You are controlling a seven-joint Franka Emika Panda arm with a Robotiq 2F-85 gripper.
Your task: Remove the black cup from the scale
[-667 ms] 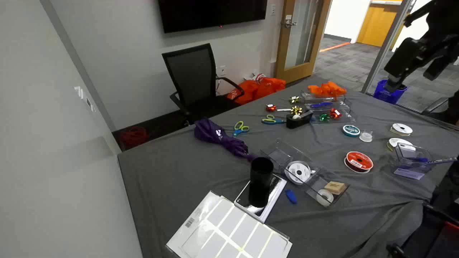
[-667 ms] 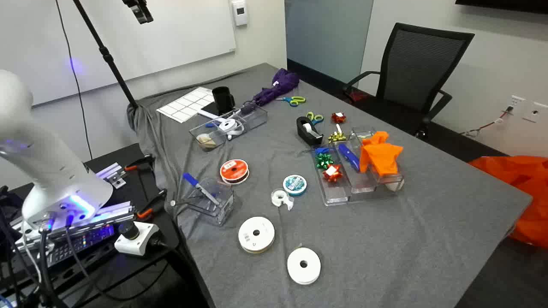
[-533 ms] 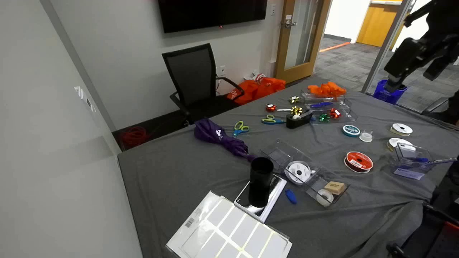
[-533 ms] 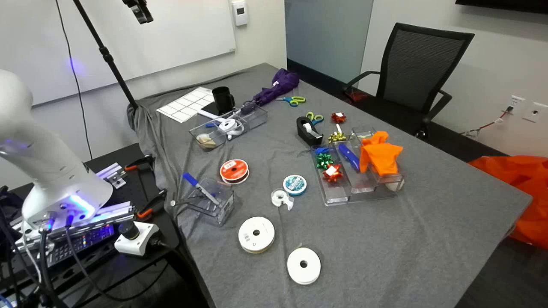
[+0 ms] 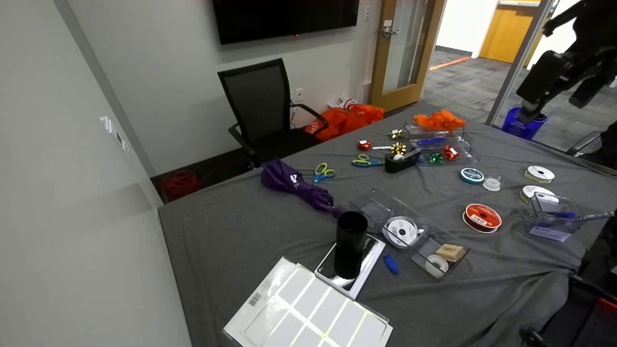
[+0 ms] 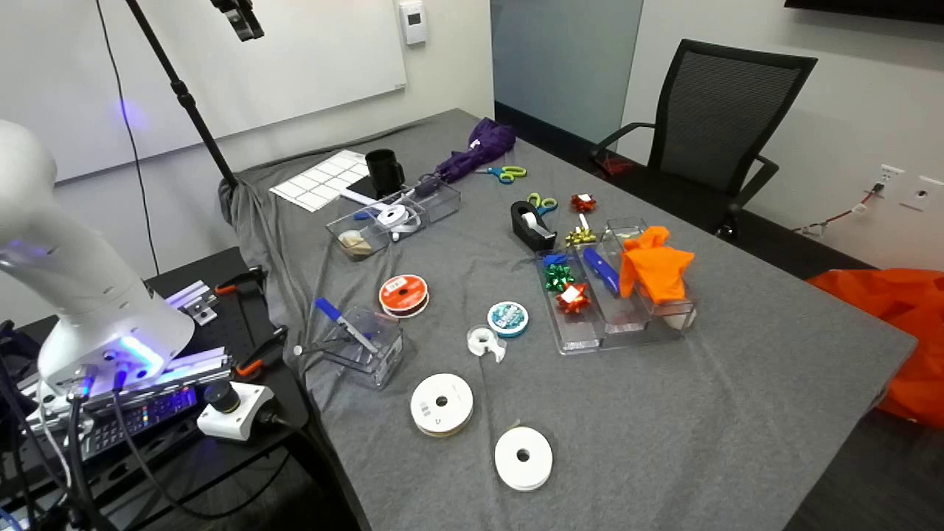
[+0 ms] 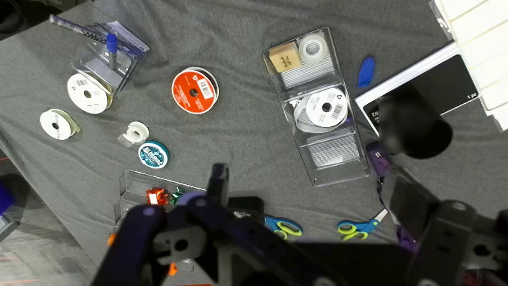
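Evidently we see no change from a moment ago: the black cup (image 5: pixel 351 243) stands upright on the scale (image 5: pixel 368 266), our gripper (image 7: pixel 307 174) hangs well away, jaws spread; removal, we judge, lies ahead.

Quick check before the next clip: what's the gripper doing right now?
Gripper: open, holding nothing; the black cup stands on the scale, out of its grasp.

Partly blurred in the wrist view, the black cup (image 7: pixel 424 133) hides part of the scale (image 7: pixel 446 85); a white panel (image 7: pixel 484 51) runs past the right edge.
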